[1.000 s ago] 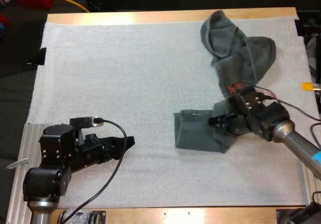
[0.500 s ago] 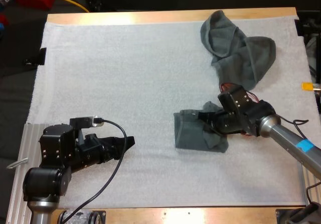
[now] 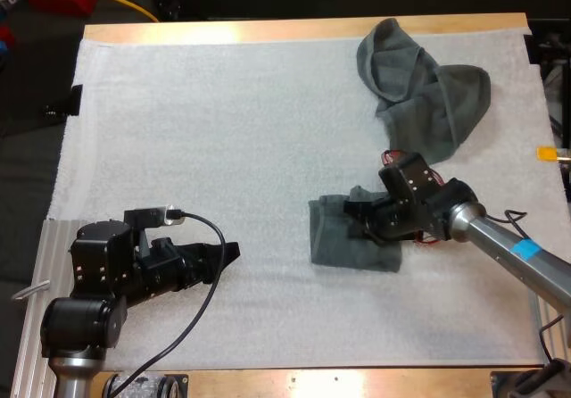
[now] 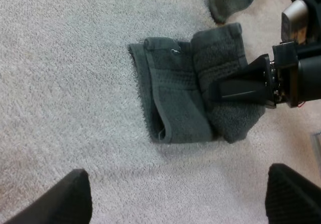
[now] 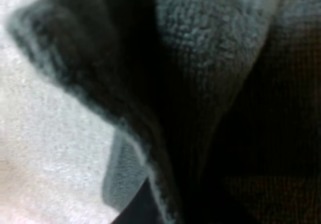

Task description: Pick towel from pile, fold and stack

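My R hand point(image 3: 364, 216) pinches a flap of the half-folded towel point(image 3: 337, 239) at approx. 4 o'clock on the white mat point(image 3: 223, 130) of the worktop point(image 3: 268, 30), crumpled towel point(image 3: 419, 81) at 1 o'clock, while my L hand point(image 3: 221, 260) hovers wide open at 8 o'clock.

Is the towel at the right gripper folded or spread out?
Folded: the towel lies in doubled layers, one flap lapped over another.

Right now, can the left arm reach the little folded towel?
Probably yes. The left gripper is open, and bare mat lies between it and the folded towel. The right gripper sits on the towel's right side, so its left and front edges are free.
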Controlling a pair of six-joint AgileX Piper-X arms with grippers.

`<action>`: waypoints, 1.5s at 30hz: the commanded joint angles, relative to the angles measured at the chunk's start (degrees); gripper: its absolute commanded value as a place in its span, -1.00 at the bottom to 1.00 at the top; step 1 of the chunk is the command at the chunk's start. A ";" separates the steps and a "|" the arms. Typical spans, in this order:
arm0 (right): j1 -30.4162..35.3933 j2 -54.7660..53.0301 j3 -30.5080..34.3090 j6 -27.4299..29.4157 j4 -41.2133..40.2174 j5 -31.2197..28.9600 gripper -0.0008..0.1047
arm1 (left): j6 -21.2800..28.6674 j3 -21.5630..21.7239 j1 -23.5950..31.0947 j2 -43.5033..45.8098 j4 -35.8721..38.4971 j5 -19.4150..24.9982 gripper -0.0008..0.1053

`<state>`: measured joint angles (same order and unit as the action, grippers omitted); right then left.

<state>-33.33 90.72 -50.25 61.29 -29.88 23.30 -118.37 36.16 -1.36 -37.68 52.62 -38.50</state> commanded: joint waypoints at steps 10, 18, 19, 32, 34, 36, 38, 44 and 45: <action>-1.32 -0.22 -0.56 -2.15 6.92 7.18 0.05 | 0.34 0.08 -0.25 -0.03 0.25 0.14 0.33; -1.32 -0.82 -0.56 -2.15 7.43 8.52 0.16 | 0.34 0.08 -0.25 -0.03 0.25 0.14 0.33; -1.32 -0.82 -0.56 -2.41 7.43 8.69 0.16 | 0.34 0.08 -0.25 -0.03 0.25 0.14 0.33; -8.68 -0.38 -0.32 -3.56 6.75 3.12 0.16 | 0.34 0.08 -0.25 -0.03 0.25 0.14 0.33; -8.92 0.02 -0.32 -3.62 6.55 3.27 0.16 | 0.34 0.08 -0.25 -0.03 0.25 0.14 0.33; -8.94 0.77 -0.32 -3.62 6.54 3.98 0.16 | 0.34 0.08 -0.25 -0.03 0.25 0.14 0.33; -8.94 1.46 -0.32 -3.62 6.54 4.13 0.16 | 0.34 0.08 -0.25 -0.03 0.25 0.14 0.33; -8.94 1.57 -0.32 -3.08 6.54 6.42 0.16 | 0.34 0.08 -0.25 -0.03 0.25 0.14 0.33; -8.94 1.39 -0.32 -2.92 6.54 6.71 0.16 | 0.34 0.08 -0.25 -0.03 0.25 0.14 0.33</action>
<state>-42.20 92.62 -50.35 57.88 -23.04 29.01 -118.37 36.16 -1.36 -37.68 52.62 -38.50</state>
